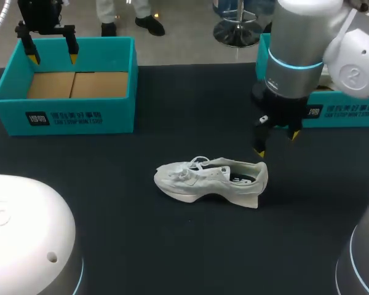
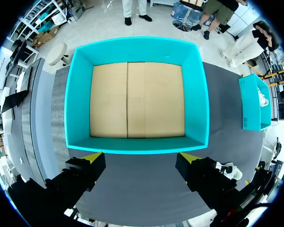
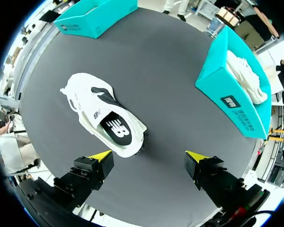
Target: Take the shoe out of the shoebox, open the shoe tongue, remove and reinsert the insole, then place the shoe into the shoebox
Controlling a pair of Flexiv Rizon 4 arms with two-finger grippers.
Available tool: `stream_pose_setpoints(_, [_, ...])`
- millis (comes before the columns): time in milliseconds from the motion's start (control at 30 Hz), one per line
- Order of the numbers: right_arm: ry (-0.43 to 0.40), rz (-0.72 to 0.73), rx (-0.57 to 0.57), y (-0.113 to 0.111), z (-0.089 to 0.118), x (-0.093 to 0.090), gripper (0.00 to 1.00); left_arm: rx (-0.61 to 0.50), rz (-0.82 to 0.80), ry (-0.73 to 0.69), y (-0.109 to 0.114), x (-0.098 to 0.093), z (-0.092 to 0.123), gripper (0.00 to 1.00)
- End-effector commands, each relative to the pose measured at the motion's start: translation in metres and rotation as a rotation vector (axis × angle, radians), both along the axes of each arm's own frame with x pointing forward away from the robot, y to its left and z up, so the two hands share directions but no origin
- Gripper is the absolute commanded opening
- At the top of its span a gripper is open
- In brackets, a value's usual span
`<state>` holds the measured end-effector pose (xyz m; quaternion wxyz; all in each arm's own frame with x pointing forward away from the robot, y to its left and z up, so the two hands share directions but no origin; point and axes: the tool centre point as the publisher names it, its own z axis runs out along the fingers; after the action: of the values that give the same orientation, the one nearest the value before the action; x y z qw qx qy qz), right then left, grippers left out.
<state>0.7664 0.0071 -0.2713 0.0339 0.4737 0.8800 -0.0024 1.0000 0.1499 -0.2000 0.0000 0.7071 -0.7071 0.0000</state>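
Black table (image 1: 172, 246) bearing empty teal cardboard shoebox (image 1: 67, 117) and, well apart, white mesh sneaker (image 1: 209, 179), upright. Right gripper (image 1: 277, 142) above heel, left gripper (image 1: 53, 59) over box; both jaws spread. Advisable: pinch tongue only, sparing laces.

In the head view, the right arm (image 1: 298, 49) hides much of the right-hand shoebox (image 1: 350, 117) — the rest shows.

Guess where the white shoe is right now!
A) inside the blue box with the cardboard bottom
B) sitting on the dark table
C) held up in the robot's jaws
B: the white shoe rests on the dark table, outside the empty shoebox, with nothing gripping it.
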Motion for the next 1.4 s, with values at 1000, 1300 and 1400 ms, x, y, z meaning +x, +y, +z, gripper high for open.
stream_pose_setpoints(1000, [-0.244,0.964,0.575,-0.066,0.014,-0.012,1.0,0.0,0.0,0.0,0.0,0.0,0.0,1.0])
stream_pose_setpoints(1300, [-0.248,0.977,0.577,-0.068,0.013,-0.012,1.0,0.0,0.0,0.0,0.0,0.0,0.0,1.0])
stream_pose_setpoints(1400, [-0.248,0.977,0.577,-0.068,0.013,-0.012,1.0,0.0,0.0,0.0,0.0,0.0,0.0,1.0])
